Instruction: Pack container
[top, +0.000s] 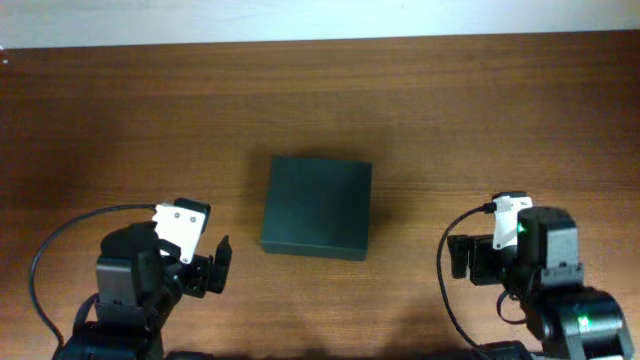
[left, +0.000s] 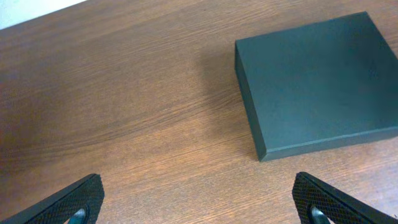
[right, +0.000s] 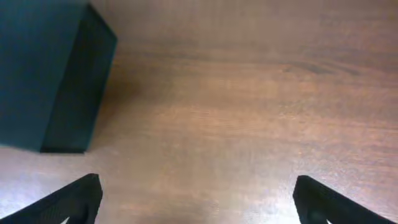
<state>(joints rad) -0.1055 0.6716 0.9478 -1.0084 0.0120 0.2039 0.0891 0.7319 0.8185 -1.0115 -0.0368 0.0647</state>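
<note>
The container is a dark green-black matte box lying flat and shut at the middle of the wooden table. It also shows at the upper right of the left wrist view and at the upper left of the right wrist view. My left gripper is open and empty, high at the front left, a short way left of the box; its fingers show wide apart in the left wrist view. My right gripper is open and empty at the front right, apart from the box, fingers spread in the right wrist view.
The wooden table runs to a pale wall along the far edge. Black cables loop beside each arm base at the front left and front right. No hand tools or other objects are in view.
</note>
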